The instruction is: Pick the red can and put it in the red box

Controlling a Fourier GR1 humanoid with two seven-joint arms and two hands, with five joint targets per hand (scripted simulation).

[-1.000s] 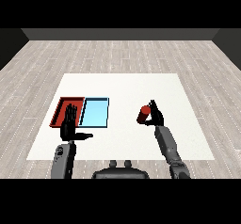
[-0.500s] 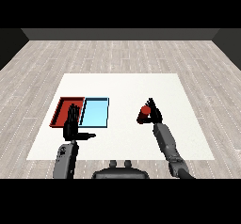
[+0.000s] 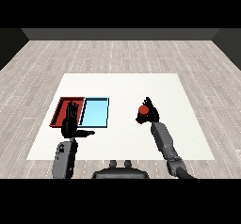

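The red can stands on the white table, right of centre, with my right hand closing round it. The red tray lies at the left of the table, touching the light blue tray on its right. My left hand stands upright with straight fingers and the thumb out to the right. It is in front of the red tray's near right corner and holds nothing.
The white table sits on a grey wood floor. Bare tabletop lies between the light blue tray and the can, and behind both trays.
My right hand has nudged the red can a little to the left. The left hand has hardly moved.
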